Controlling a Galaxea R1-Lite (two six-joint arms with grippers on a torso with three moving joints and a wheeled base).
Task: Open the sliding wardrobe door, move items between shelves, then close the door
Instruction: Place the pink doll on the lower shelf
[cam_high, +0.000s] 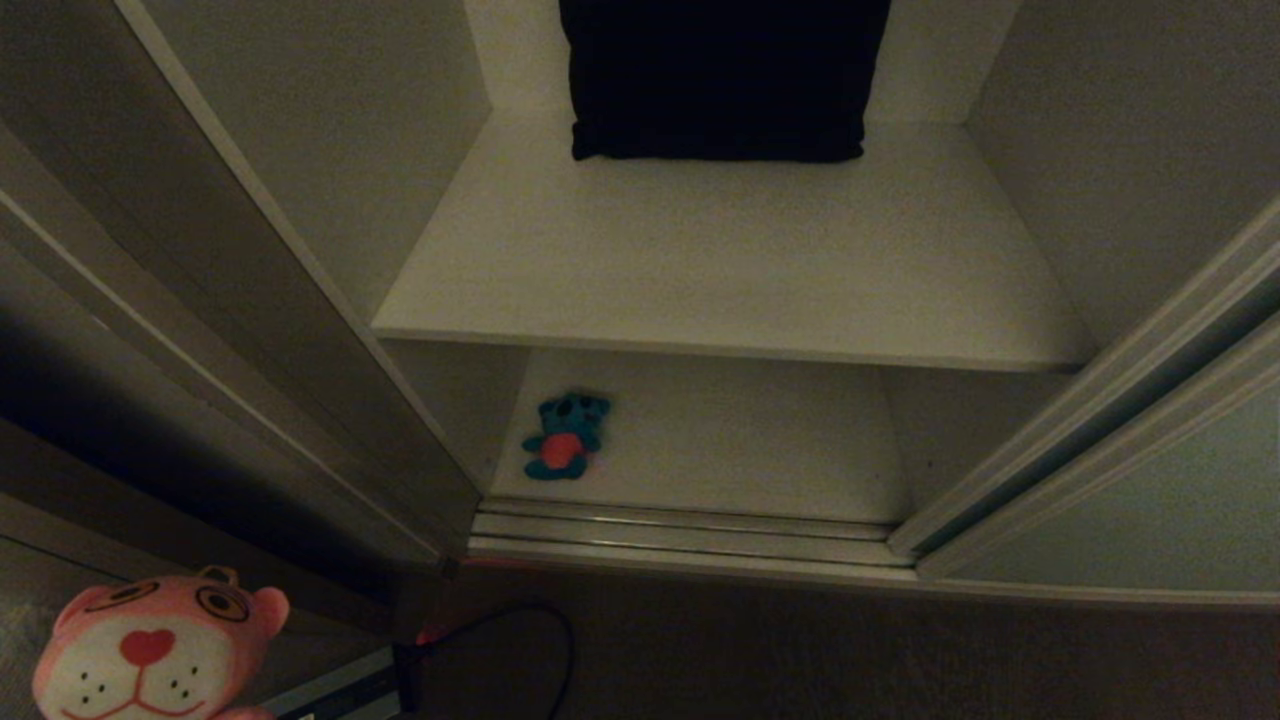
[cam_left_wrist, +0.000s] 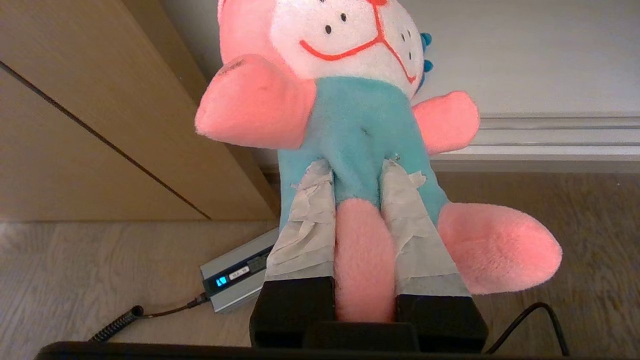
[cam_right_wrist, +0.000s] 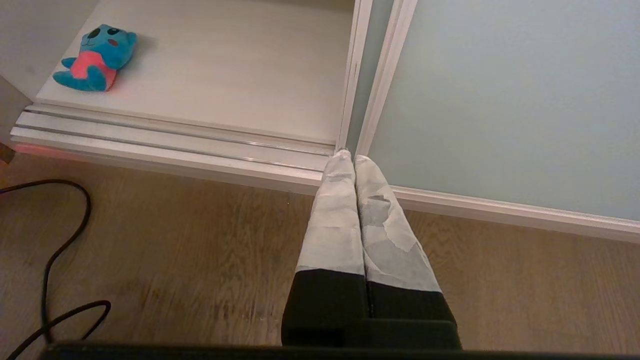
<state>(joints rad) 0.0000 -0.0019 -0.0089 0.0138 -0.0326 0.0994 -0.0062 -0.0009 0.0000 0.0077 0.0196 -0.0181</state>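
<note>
- Far left, light tan wooden panels (cam_left_wrist: 75, 125) with a smooth grain and a thin dark seam stand beside the wardrobe opening
- The pink plush toy (cam_left_wrist: 360, 115), soft and fuzzy with a white face, red stitched mouth and teal shirt, hangs low at the left, above the wood-grain floor (cam_right_wrist: 175, 235) and outside the wardrobe
- The left gripper (cam_left_wrist: 358, 172) is clamped on the pink toy's lower body; its 2 tape-wrapped fingers (cam_left_wrist: 305, 220) press into the teal fabric with 1 pink leg between them
- Under it on the floor lies a flat grey metal box (cam_left_wrist: 235, 277) with a small lit blue display and a coiled black cable (cam_left_wrist: 120, 320) plugged in
- The blue plush toy (cam_high: 565, 437), small with a red belly, lies on its back at the left front corner of the lower shelf (cam_high: 750, 440), a plain off-white board
- The ribbed metal floor track (cam_high: 680, 535) runs along the front of that shelf
- The upper shelf (cam_high: 720, 270), wide and flat, carries a big dark square cushion (cam_high: 720, 75) leaning at the back wall
- The right gripper (cam_right_wrist: 348, 156) hangs over the floor with its 2 taped fingers pressed together, holding nothing, tips towards the door's frame edge
- At the right the sliding wardrobe door (cam_right_wrist: 500, 95), a matte pale grey-green panel with a cream frame strip, stands pushed aside, leaving the shelves exposed
</note>
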